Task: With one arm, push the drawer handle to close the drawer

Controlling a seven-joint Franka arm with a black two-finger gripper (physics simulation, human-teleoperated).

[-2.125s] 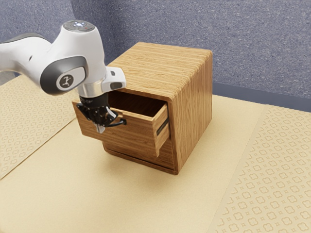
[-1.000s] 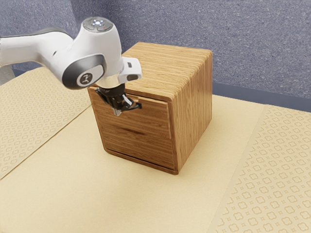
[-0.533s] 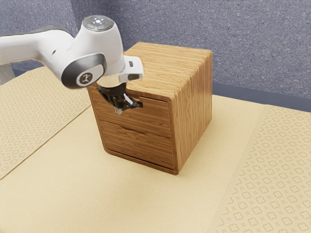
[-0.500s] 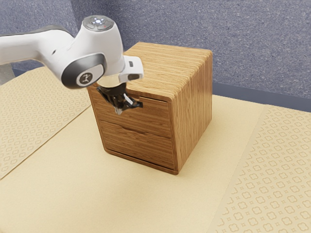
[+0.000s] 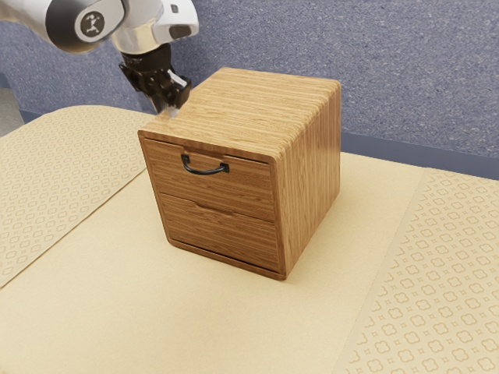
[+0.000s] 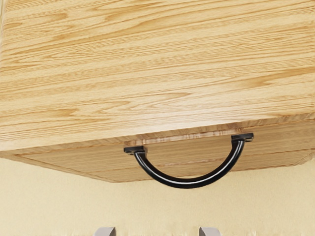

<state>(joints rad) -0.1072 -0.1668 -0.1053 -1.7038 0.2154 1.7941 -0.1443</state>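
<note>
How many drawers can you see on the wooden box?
2: the upper drawer, with the black handle, and the lower drawer right beneath it. The box's far sides could hide more.

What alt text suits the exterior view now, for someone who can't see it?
A wooden cabinet stands on a pale table, its top drawer shut. A white robot arm reaches in from the exterior view's upper left, its black gripper hanging higher than the drawer's curved black handle, not touching it.
</note>
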